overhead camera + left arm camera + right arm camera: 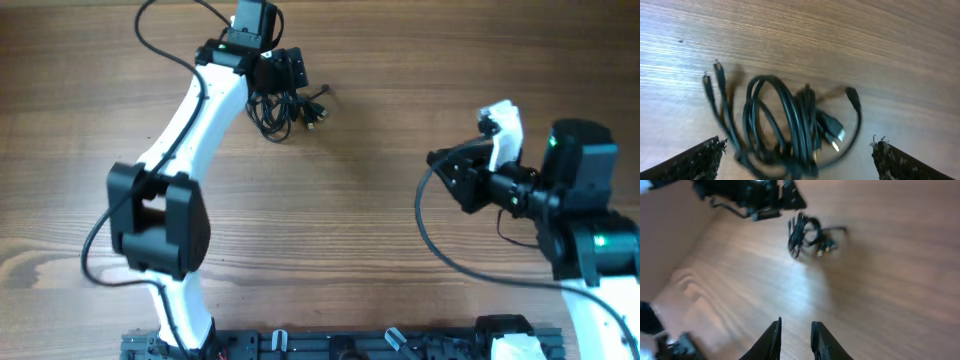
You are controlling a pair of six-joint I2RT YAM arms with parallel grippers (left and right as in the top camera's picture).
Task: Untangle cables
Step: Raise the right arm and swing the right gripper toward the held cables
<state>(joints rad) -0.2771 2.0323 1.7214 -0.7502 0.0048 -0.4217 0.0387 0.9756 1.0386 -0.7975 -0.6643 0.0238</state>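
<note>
The cables lie as a small clump of thin black cords on the wood table, at the far left of centre. In the left wrist view the cables form loose loops with several plug ends sticking out. My left gripper hovers right over the clump, open wide, with the cords well below its fingertips. My right gripper hangs far to the right and points toward the cables. Its fingers are drawn almost together, with nothing between them.
The left arm runs diagonally from the front rail up to the clump. The right arm's body fills the right edge. Thick black robot wires loop beside both arms.
</note>
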